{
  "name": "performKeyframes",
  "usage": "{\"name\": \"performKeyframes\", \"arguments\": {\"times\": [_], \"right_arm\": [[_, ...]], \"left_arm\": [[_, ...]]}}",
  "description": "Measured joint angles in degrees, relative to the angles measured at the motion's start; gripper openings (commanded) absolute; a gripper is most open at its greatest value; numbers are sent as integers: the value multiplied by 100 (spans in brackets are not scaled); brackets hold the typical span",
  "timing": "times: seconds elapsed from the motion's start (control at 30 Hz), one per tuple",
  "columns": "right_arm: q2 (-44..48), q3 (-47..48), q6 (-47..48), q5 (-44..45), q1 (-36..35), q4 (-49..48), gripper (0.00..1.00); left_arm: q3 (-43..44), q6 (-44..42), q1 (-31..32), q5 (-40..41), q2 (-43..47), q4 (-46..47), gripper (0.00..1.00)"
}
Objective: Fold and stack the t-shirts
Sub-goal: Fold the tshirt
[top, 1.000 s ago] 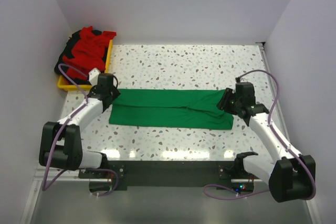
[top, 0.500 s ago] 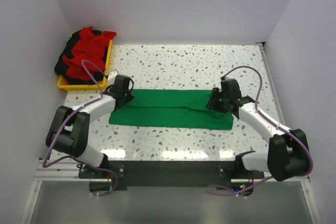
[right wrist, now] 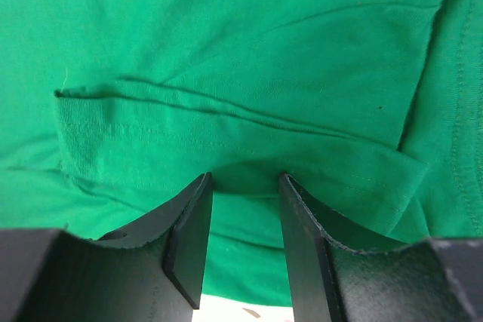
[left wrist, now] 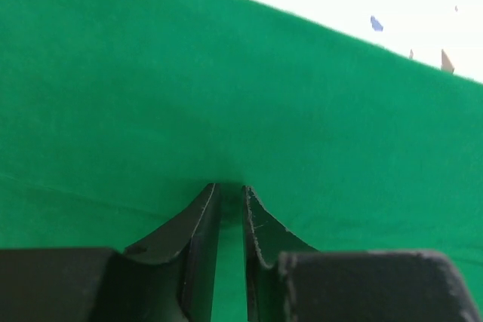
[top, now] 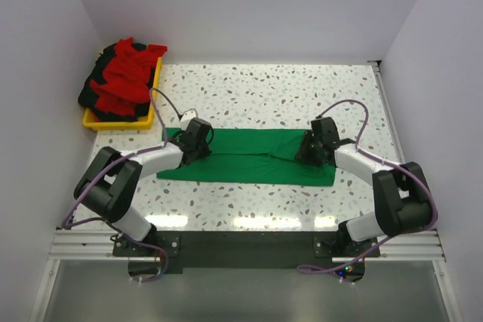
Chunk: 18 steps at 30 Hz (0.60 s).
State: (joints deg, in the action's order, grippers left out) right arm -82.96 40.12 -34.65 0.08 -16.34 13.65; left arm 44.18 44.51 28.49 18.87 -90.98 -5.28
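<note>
A bright green t-shirt (top: 249, 157) lies folded into a long flat strip across the middle of the table. My left gripper (top: 198, 145) presses down on its left part; in the left wrist view the jaws (left wrist: 229, 186) stand nearly together, pinching a small ridge of green cloth (left wrist: 226, 73) at their tips. My right gripper (top: 311, 148) rests on the strip's right part. Its jaws (right wrist: 245, 177) stand apart, tips on the cloth (right wrist: 226, 50), with a hemmed fold just beyond them. Red and black t-shirts (top: 124, 73) lie heaped at the back left.
The heap sits in a shallow yellow tray (top: 121, 121) in the back left corner. White walls close in the speckled table (top: 264, 88) on the left, back and right. Purple cables loop over both arms.
Both grippers have slid inward along the green strip, the left one to the right and the right one to the left. The left jaws have narrowed onto the cloth. The shirt has stayed put.
</note>
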Motion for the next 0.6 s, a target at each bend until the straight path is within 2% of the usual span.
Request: {"name": "performKeyframes", "arguments": {"times": [0.3, 0.6], "right_arm": [[-538, 450, -52, 118, 72, -122, 44], [-1947, 2081, 151, 280, 254, 186, 45]], "left_arm": [[-262, 37, 680, 490, 39, 136, 18], [-468, 452, 1235, 765, 264, -39, 18]]}}
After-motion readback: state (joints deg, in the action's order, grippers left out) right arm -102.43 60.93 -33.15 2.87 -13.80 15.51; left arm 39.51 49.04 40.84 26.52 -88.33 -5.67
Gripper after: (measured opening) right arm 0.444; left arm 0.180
